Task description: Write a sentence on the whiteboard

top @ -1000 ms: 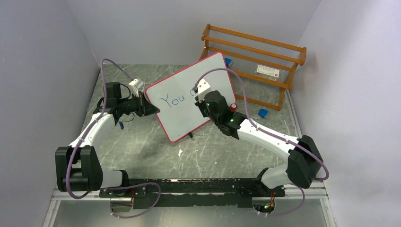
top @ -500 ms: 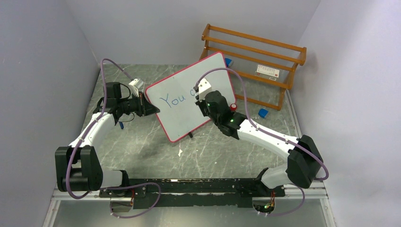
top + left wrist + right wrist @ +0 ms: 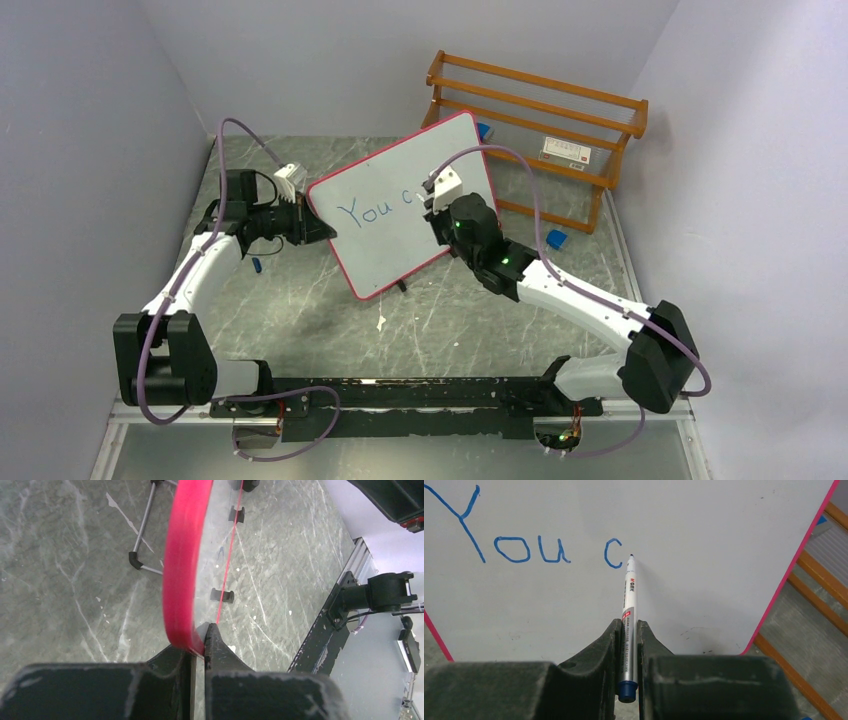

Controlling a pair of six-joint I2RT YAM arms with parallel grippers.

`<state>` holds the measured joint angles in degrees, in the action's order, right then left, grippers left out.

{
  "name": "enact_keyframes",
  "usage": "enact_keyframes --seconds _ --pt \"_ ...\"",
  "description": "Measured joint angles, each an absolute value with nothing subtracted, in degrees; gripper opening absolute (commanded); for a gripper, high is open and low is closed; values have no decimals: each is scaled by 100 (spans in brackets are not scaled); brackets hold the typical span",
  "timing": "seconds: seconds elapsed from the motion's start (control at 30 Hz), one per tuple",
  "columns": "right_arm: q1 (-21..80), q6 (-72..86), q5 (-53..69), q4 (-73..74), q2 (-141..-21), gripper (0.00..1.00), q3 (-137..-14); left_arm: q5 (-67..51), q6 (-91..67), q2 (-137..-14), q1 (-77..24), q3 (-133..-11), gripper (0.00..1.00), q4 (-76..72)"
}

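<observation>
- Blue sentence [image 3: 524, 550] reads "You c" so far, on the whiteboard [image 3: 395, 250] propped mid-table.
- My right gripper [image 3: 629, 626] pinches the marker [image 3: 629, 605], its tip just right of the "c".
- My left gripper [image 3: 202, 640] grips the board's left edge.
- Next letter calls for light, even pressure, level with "You".

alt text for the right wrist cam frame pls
The right pincer grips a blue marker, its tip at the whiteboard just right of the unfinished blue sentence "You c". A wooden rack shows past the board's pink-red edge at right.
</observation>
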<state>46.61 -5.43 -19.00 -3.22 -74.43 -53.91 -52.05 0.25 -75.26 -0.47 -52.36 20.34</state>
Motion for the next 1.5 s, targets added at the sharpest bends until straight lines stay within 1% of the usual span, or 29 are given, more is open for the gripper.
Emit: enact_keyframes --seconds 0.37,0.73,1.5 --pt "4440 -635 -1721 -582 -7478 0 -5374 -5284 180 -7778 296 -5470 5 2351" --pt "4431 -716 -1584 -633 -7850 0 -5376 -5308 193 -7780 298 -5470 5 2351" --pt "4431 -779 -1612 -760 -7870 0 -5454 -5315 191 -7780 301 -5470 5 2349"
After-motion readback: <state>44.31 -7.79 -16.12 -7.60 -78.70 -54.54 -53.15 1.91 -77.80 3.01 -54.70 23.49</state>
